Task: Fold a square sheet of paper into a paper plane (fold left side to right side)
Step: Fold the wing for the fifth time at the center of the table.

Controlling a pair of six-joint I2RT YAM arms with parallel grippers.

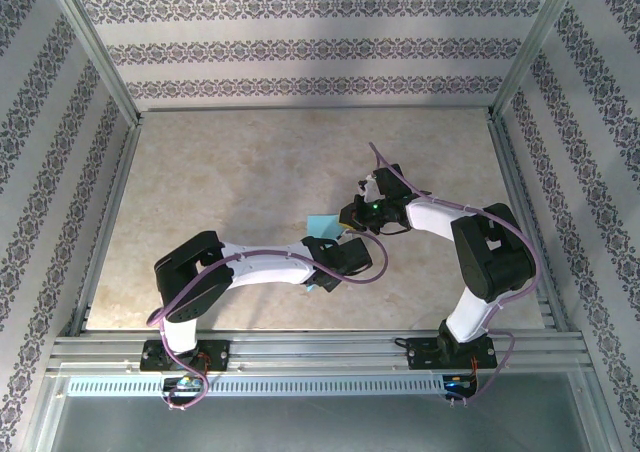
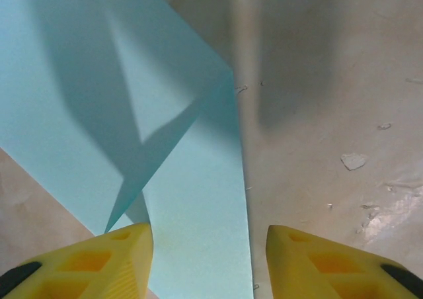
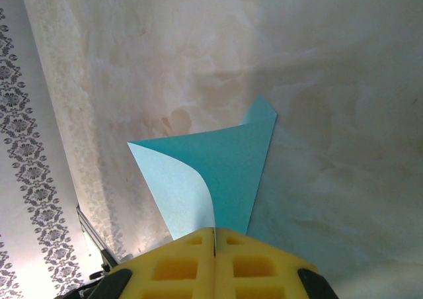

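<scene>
**Right hand pinches the blue sheet while the left hand stands open over it**

A sheet of thin turquoise-blue paper [image 1: 322, 222] lies near the middle of the beige marbled desk [image 1: 230, 192], where the two arms meet. From above, most of it is covered by the arms. One corner shows just beside the right hand [image 1: 352, 212], and a small piece shows under the left arm's wrist.

In the right wrist view, the right hand [image 3: 215, 236] has its yellow fingers [image 3: 178, 269] pressed together on the near edge of the sheet [image 3: 231, 173]. The paper is lifted there. One pale flap curls up into the fingers, and a darker pointed part reaches away over the desk [image 3: 317, 61].

In the left wrist view, the left hand [image 2: 208, 239] is open, its two yellow fingers [image 2: 99, 262] well apart. The sheet [image 2: 198, 200] runs between them and lies flat on the desk [image 2: 330, 114], with a diagonal fold edge crossing it. The left finger sits over the paper, the right finger over bare desk just beside the sheet's straight edge. A few pale flecks [image 2: 353, 160] mark the surface to the right.

Patterned striped walls [image 1: 300, 32] close in the desk on three sides.
</scene>
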